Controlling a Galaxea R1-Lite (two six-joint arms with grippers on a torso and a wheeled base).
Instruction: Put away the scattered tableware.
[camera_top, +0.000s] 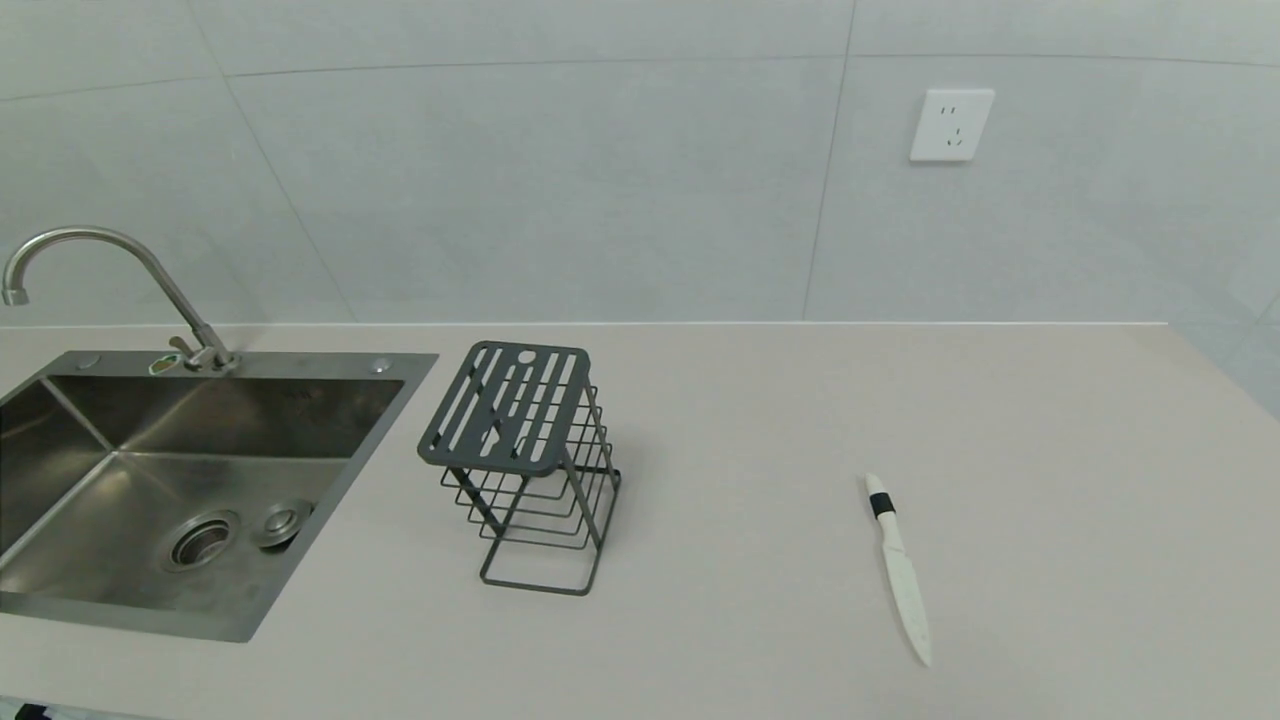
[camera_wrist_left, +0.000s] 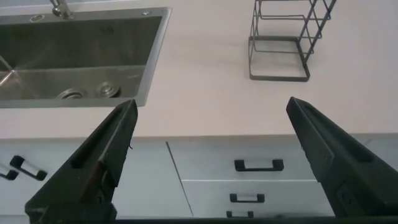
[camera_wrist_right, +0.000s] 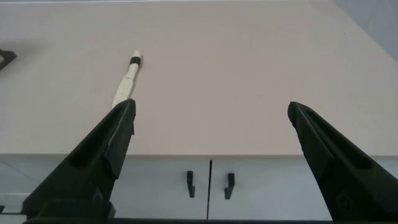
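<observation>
A white knife (camera_top: 897, 565) with a black band on its handle lies flat on the counter at the right, blade pointing toward the front edge. It also lies ahead of my right gripper (camera_wrist_right: 211, 115), where the knife (camera_wrist_right: 124, 84) partly passes behind one finger. A dark wire knife rack (camera_top: 525, 460) with a slotted top stands at the counter's middle; its base (camera_wrist_left: 280, 56) is visible beyond my left gripper (camera_wrist_left: 211, 115). Both grippers hang open and empty in front of the counter's front edge, above the cabinet fronts.
A steel sink (camera_top: 150, 480) with a curved faucet (camera_top: 90, 275) fills the counter's left side. A wall socket (camera_top: 951, 124) sits on the tiled wall behind. Drawers with dark handles (camera_wrist_left: 258, 165) and cabinet doors (camera_wrist_right: 208, 183) are below the counter edge.
</observation>
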